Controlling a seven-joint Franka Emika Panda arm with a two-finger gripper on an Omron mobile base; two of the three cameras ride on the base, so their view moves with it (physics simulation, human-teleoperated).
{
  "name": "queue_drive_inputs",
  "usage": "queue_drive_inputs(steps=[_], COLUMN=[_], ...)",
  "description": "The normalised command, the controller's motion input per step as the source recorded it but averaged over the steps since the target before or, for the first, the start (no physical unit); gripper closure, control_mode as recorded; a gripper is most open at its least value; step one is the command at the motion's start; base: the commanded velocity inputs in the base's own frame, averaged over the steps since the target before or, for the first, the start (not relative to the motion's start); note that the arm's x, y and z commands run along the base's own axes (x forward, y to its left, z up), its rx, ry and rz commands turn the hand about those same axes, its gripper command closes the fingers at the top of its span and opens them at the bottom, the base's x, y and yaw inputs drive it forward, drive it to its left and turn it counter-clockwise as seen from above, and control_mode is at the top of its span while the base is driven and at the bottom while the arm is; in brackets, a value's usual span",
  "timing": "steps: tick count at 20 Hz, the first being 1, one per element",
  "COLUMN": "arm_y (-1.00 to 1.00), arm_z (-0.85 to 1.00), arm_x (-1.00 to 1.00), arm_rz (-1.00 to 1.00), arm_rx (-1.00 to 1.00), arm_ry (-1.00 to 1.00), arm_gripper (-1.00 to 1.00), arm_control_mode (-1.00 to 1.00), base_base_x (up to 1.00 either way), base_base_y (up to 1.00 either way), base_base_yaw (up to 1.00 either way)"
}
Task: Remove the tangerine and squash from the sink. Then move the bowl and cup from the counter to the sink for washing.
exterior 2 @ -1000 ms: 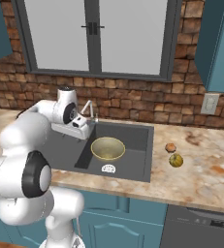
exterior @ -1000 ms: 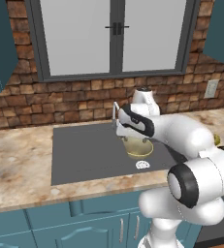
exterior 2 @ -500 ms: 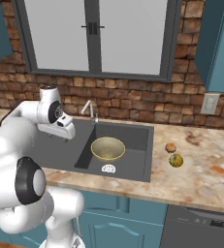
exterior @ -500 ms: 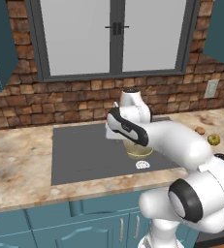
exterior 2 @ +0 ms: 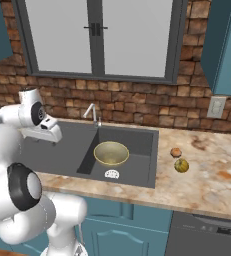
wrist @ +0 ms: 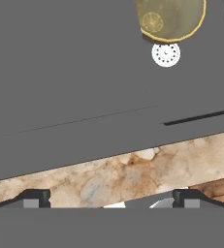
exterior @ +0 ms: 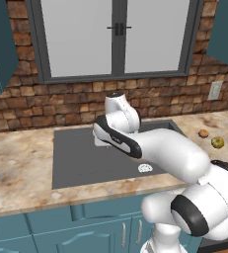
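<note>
The olive-brass bowl (exterior 2: 111,153) sits in the deep basin of the dark grey sink (exterior 2: 72,150), just behind the white drain (exterior 2: 112,174). In the hand view the bowl (wrist: 171,19) and drain (wrist: 166,53) lie at the top right. The tangerine (exterior 2: 175,152) and the yellow-green squash (exterior 2: 181,165) rest on the counter right of the sink, close together. My gripper (wrist: 111,198) hangs open and empty over the flat drainboard (wrist: 74,72), near its counter-side edge, well left of the bowl. The cup is out of view.
A chrome faucet (exterior 2: 92,112) stands behind the sink's middle. Marbled counter (wrist: 133,174) borders the drainboard, with a brown wooden surface (wrist: 217,188) beside it. A brick wall and window run along the back, and my own arm (exterior: 155,148) spans the basin in the left base view.
The arm has swung left, from above the bowl in the basin to over the drainboard. The jaws stayed open. Bowl, tangerine and squash have not moved.
</note>
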Motion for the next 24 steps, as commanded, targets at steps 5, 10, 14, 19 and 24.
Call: queue_drive_inputs(steps=[5,10,14,19,24], arm_y=[0.48,0.48,0.45,0.45,0.42], arm_z=[0.07,0.00,0.02,0.01,0.04], arm_x=[-0.10,-0.06,-0.07,-0.09,-0.08], arm_rz=[0.01,0.01,0.03,0.06,0.10], arm_rx=[-0.02,0.00,0.00,0.00,0.00], arm_ry=[0.04,0.00,0.00,0.00,0.00], arm_gripper=[-1.00,-1.00,-1.00,-1.00,-1.00], arm_control_mode=[-1.00,-1.00,-1.00,-1.00,-1.00], base_base_x=[0.00,0.00,0.00,0.00,0.00], base_base_y=[0.00,0.00,0.00,0.00,0.00], base_base_yaw=[0.00,0.00,0.00,0.00,0.00])
